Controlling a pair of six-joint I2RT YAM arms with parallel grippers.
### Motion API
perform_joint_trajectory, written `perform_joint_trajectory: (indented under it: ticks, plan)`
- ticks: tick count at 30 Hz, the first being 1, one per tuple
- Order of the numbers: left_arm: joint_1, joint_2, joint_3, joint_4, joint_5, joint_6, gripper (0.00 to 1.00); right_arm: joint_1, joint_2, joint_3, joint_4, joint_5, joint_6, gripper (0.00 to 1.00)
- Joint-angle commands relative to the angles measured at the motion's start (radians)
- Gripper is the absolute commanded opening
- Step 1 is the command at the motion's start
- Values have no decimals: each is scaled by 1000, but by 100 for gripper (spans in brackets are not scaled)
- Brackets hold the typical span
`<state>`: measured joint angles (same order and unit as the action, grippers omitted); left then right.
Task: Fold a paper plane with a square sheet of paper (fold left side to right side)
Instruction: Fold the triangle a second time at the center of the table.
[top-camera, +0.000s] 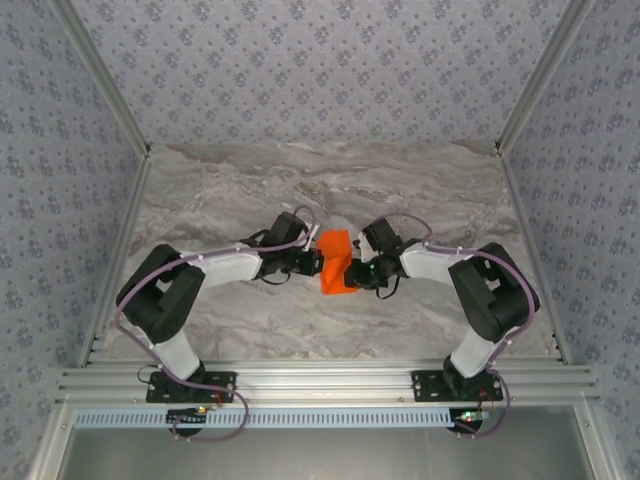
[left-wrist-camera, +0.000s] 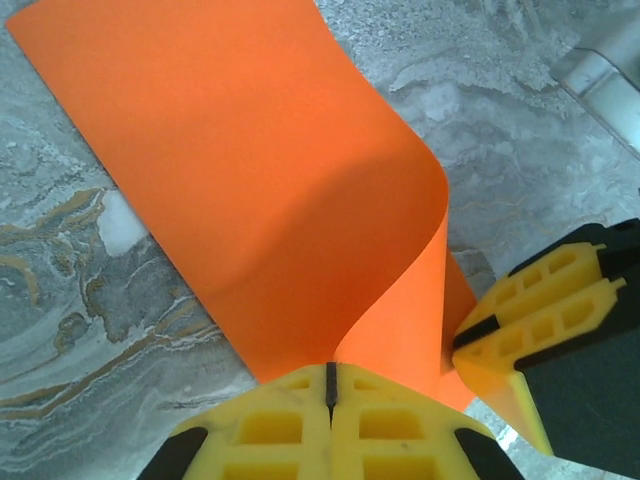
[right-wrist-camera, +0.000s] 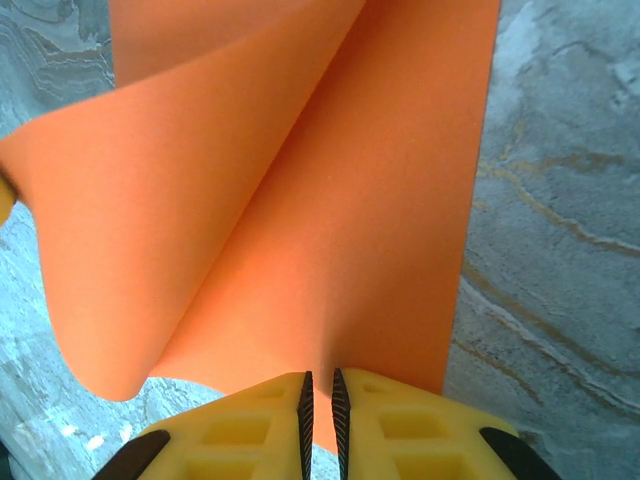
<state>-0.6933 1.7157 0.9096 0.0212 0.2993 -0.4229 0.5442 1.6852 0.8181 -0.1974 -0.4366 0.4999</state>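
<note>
the orange paper (top-camera: 335, 262) sits near the middle of the marble-patterned table (top-camera: 240, 190), directly between the two arms, which reach inward from either side and meet at it. the left gripper (top-camera: 309, 262) has its yellow fingers (left-wrist-camera: 280, 425) pressed together with no gap, pinching the near edge of the paper where the sheet rises off the table. seen from the left wrist, the far part of the sheet appears to lie flat on the table and stretches away to the upper left, while the nearer part curls upward in a smooth bend toward the pinch, with no sharp crease showing. the right gripper (top-camera: 364, 268) comes in from the opposite side, and in the left wrist view its yellow fingertips sit just beside the left ones, against the lower edge of the paper. from the right wrist, its jaws stand almost together with only a thin slit between them, and the orange edge runs down into that slit, but it is not clamped on the paper. there the sheet bulges into a loose flap to the left, with a flatter strip to the right.
</note>
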Motion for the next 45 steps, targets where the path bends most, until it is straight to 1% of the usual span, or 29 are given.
perform_joint_trajectory:
  ticks: [1, 14, 27, 45]
  plan:
    - [12, 25, 39, -32, -6, 30, 0, 8, 27, 9, -76, 51, -27, 16]
    - [27, 87, 90, -67, -8, 50, 0, 13, 30, 10, -85, 50, -35, 16]
    - [29, 117, 115, -125, -26, 62, 0, 15, 34, 9, -89, 51, -40, 16]
    - [30, 151, 144, -141, -41, 72, 0, 18, 44, 10, -94, 43, -43, 17]
